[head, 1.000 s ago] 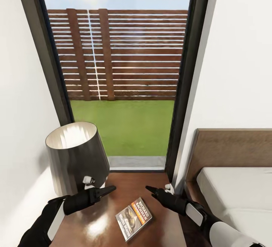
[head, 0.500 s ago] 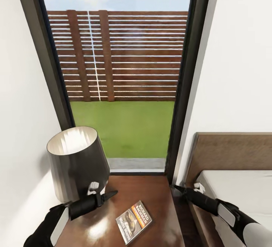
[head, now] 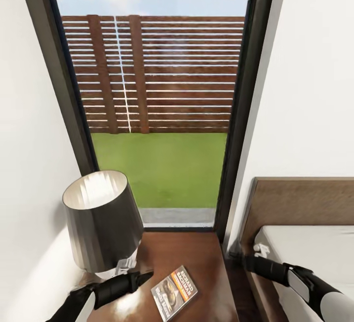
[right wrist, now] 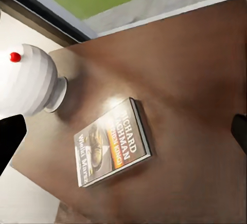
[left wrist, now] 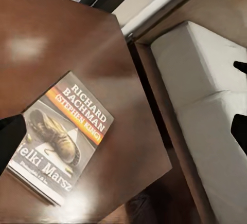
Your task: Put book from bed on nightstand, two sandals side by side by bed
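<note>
Dark-covered book (head: 173, 291) lies flat on nightstand (head: 206, 263); right gripper (head: 244, 259) has withdrawn bedward, empty, spread; left gripper (head: 142, 277) spread, empty. Sandals remain.

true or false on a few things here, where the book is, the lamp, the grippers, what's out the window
1. The book lies flat on the nightstand. True.
2. The right gripper grips the book. False: it is over by the bed, apart from the book.
3. A lamp with a dark shade stands on the nightstand. True.
4. The book lies on the mattress. False: it lies on the nightstand.
5. A slatted fence and grass show through the window. True.
</note>
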